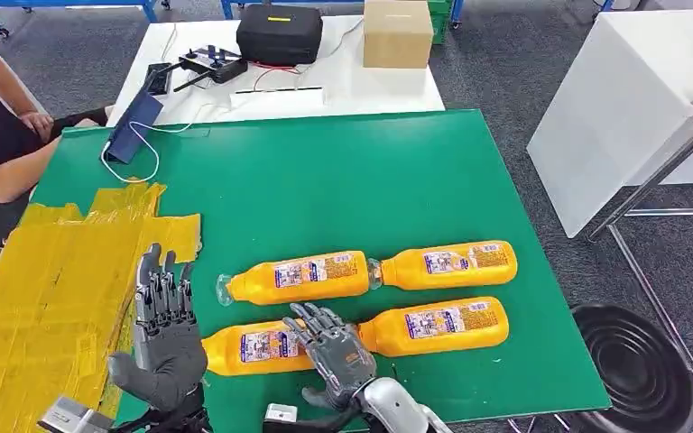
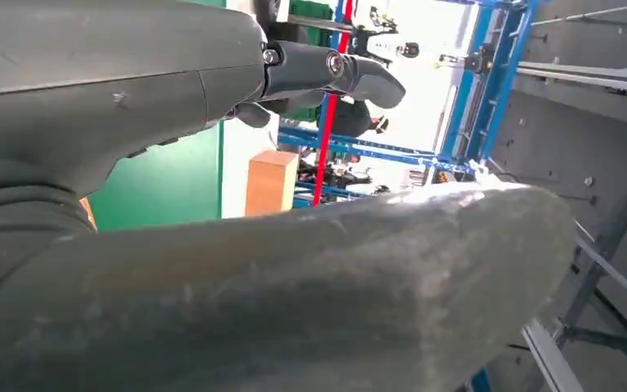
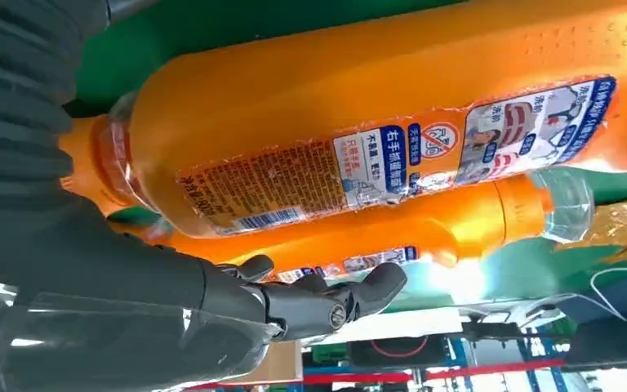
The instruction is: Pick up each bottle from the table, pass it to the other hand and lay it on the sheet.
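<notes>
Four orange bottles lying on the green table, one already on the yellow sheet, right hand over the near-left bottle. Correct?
One thing is wrong: no bottle lies on the yellow sheet. The head view shows all four orange bottles on the green table, and the right hand over the near-left bottle.

Green table (image 1: 325, 171) — four orange bottles (image 1: 293, 277) lying flat, yellow sheet (image 1: 45, 289) at its left.

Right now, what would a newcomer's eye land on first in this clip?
Four orange bottles lie on their sides in two rows on the green table. The right hand hovers open over the near-left bottle, while the left hand waits open beside the crinkled yellow sheet.
</notes>
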Robot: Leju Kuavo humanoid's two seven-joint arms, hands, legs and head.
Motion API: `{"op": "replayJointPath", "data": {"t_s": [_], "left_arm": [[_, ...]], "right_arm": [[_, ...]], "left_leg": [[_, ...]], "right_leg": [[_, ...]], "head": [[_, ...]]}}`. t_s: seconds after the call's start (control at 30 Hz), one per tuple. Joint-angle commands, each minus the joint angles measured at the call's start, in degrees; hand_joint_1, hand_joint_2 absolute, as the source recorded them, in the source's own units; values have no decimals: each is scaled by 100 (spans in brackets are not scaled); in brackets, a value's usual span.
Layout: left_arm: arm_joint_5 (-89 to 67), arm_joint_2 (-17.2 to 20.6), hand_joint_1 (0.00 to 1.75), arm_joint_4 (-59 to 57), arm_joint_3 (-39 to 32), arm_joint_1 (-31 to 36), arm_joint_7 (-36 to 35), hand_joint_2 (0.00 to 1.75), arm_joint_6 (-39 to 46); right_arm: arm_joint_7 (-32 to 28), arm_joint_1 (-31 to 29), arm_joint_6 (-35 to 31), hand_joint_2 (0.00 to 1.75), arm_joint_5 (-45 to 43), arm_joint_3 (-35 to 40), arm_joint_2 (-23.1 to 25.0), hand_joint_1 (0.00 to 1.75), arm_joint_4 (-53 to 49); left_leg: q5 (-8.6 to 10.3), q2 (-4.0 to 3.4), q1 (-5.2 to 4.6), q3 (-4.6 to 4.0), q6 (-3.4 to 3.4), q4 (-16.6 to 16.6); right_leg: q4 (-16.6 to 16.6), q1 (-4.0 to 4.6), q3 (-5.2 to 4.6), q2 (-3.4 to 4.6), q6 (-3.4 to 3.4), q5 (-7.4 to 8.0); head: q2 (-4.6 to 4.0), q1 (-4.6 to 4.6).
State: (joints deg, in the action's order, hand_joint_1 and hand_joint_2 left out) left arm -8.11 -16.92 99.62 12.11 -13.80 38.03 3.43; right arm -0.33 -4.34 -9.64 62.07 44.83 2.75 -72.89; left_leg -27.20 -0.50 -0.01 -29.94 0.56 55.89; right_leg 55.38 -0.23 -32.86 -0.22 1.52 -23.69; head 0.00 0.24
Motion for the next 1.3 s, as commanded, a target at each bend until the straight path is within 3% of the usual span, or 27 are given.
{"op": "replayJointPath", "data": {"t_s": [0.03, 0.33, 1.3], "left_arm": [[-5, -139, 0, -314, -86, 128, 184, 0, -24], [61, -78, 0, -448, 15, 254, 197, 0, -144], [61, -78, 0, -448, 15, 254, 197, 0, -144]], "right_arm": [[248, -444, 24, 175, 219, 181, -38, 0, 587], [-207, -1229, 688, 175, -321, 686, 125, 0, 1981], [-207, -1229, 688, 175, -321, 686, 125, 0, 1981]], "left_leg": [[-4, 0, 3, 15, -3, -2], [-1, 0, 4, 20, -5, -5], [2, 9, 3, 47, -3, -5]], "right_leg": [[-5, 2, 16, 5, 0, -1], [-8, 3, 20, 6, -2, 2], [-8, 4, 43, -4, -1, 2]], "head": [[0, 0], [0, 0], [0, 0]]}}
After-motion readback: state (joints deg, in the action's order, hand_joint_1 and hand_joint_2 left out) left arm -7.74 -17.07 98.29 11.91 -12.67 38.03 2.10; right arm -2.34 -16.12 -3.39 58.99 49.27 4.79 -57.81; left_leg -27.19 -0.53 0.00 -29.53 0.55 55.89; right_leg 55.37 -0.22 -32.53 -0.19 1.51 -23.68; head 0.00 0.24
